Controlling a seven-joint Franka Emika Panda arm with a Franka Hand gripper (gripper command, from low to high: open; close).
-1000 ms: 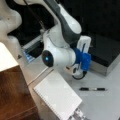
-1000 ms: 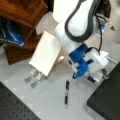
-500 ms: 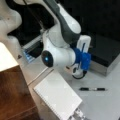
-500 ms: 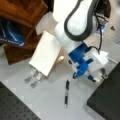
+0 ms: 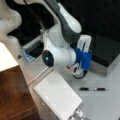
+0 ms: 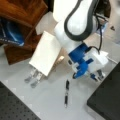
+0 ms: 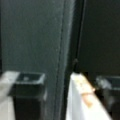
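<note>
In both front views my white arm bends low over the grey table, and its hand with the blue mount (image 5: pixel 83 60) sits close to a black box (image 5: pixel 110 52). My gripper (image 6: pixel 97 75) hangs a hand's breadth above the table beside that box's edge (image 6: pixel 107 100). The wrist view has my gripper (image 7: pixel 67 80) partly open, its dark fingers (image 7: pixel 27 85) a little apart. A white strip with orange marks (image 7: pixel 81 97) rises between them, with the dark box face behind it. A black pen (image 5: pixel 92 89) lies on the table nearby, untouched, and appears again (image 6: pixel 66 92) below the hand.
A white spiral notepad (image 5: pixel 57 96) lies by the arm's base, with binder clips (image 6: pixel 33 76) at its lower end (image 6: pixel 46 53). A wooden shelf (image 6: pixel 22 12) holding a blue item (image 6: pixel 11 33) stands at a front view's top left. A wooden block (image 5: pixel 15 95) sits at a front view's bottom left.
</note>
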